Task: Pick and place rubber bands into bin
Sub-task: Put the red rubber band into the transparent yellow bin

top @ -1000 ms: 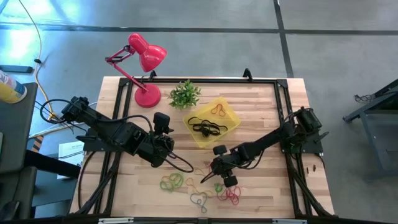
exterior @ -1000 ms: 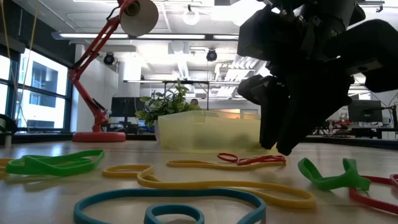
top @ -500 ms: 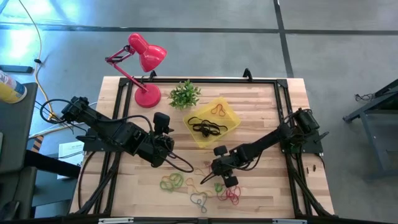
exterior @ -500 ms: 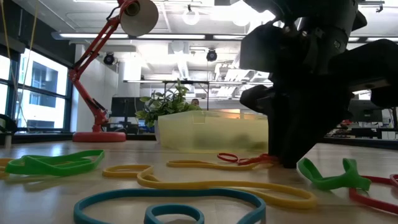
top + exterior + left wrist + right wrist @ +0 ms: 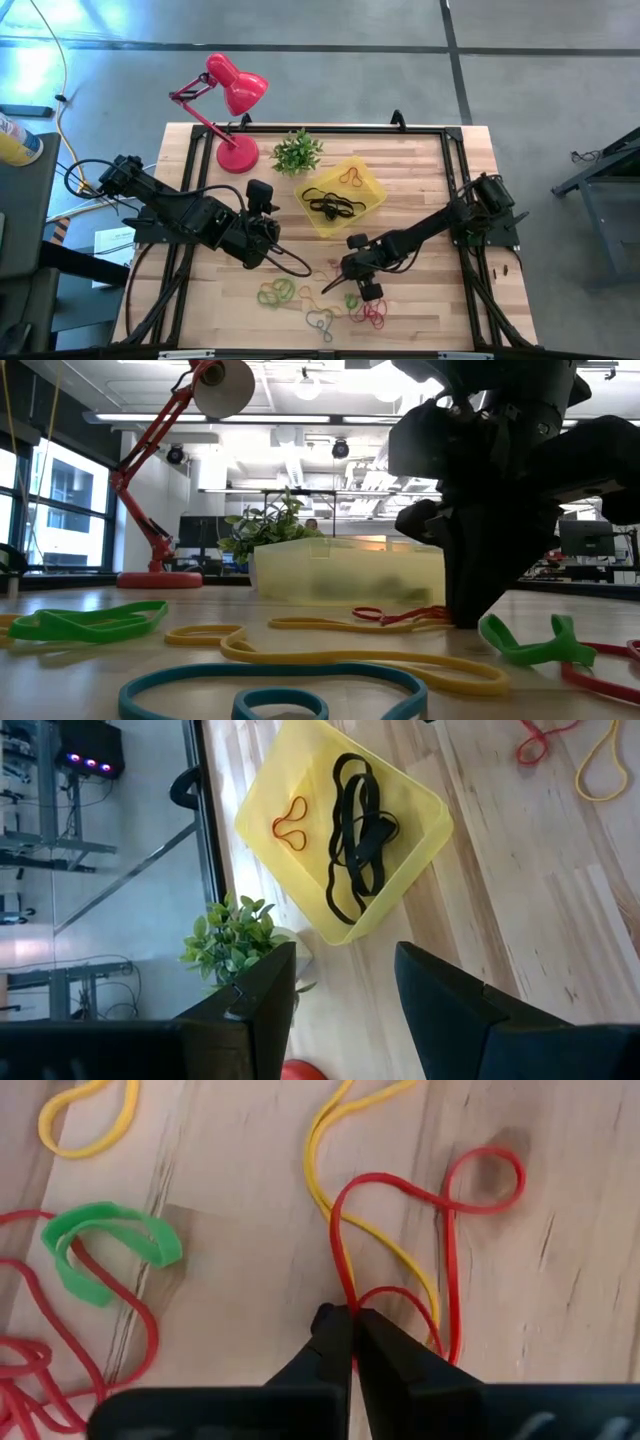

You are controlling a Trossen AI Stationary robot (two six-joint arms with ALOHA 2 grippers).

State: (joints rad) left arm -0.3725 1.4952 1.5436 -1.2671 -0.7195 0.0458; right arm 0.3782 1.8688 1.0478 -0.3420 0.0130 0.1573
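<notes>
The yellow bin [image 5: 362,177] stands at mid-table, with black rubber bands [image 5: 355,830] and a small red one [image 5: 292,812] in it. Loose rubber bands lie flat on the wood near the front edge: green [image 5: 276,292], yellow [image 5: 350,657], blue [image 5: 270,685] and red [image 5: 373,316]. My right gripper [image 5: 352,1317] is down at the tabletop in front of the bin, shut on a twisted red rubber band [image 5: 455,1230]. My left gripper [image 5: 345,990] hovers open to the left of the bin, with nothing between its fingers. My right gripper pinches one strand of the red band [image 5: 345,1292] between its two fingertips, coming from above with the fingers pointing down. The rest of the band [image 5: 400,615] lies slack on the table. A yellow band [image 5: 330,1190] runs close beside the fingers; whether it is caught too, I cannot tell.
A red desk lamp [image 5: 232,100] and a small green plant [image 5: 297,152] stand at the far left of the table, behind the bin. A green band [image 5: 105,1245] and more red ones [image 5: 60,1370] lie close to my right gripper.
My right gripper has gone down to the tabletop and shut on the red band. The band still lies on the wood.
</notes>
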